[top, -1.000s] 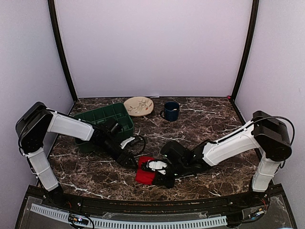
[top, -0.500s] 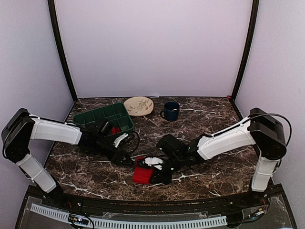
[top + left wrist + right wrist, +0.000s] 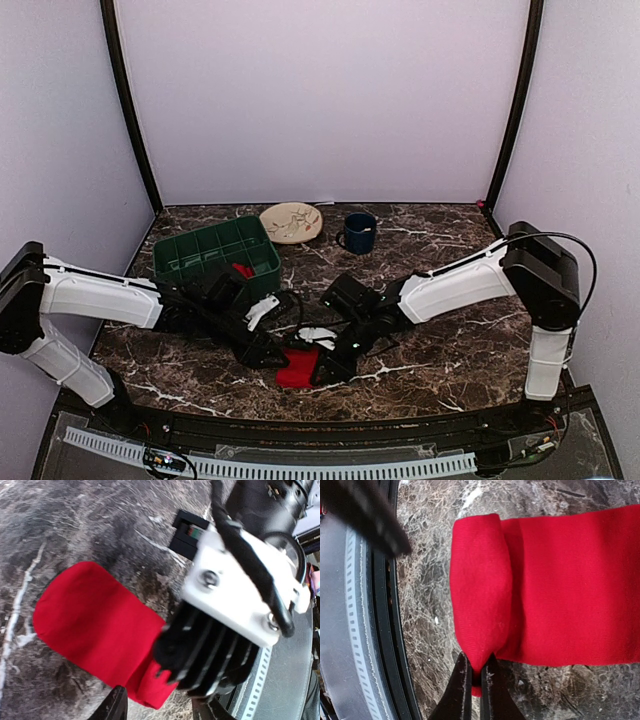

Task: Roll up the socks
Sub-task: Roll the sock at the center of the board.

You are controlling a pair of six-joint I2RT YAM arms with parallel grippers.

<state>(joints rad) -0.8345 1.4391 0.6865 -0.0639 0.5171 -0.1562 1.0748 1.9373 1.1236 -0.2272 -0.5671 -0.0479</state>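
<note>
Red sock lies on the marble table near the front edge, between both grippers. 1 end is folded over into a short roll. Right gripper is pinched tight on that rolled end, fingers nearly touching with fabric between them. Left gripper is just beside it, jaws spread, the rolled end lying between its 2 fingers with no clear contact. Rest of the sock is flat, far end rounded. Green bin back left with 1 red item inside, can't tell what. Plate and mug at the back, well apart from the sock.
</note>
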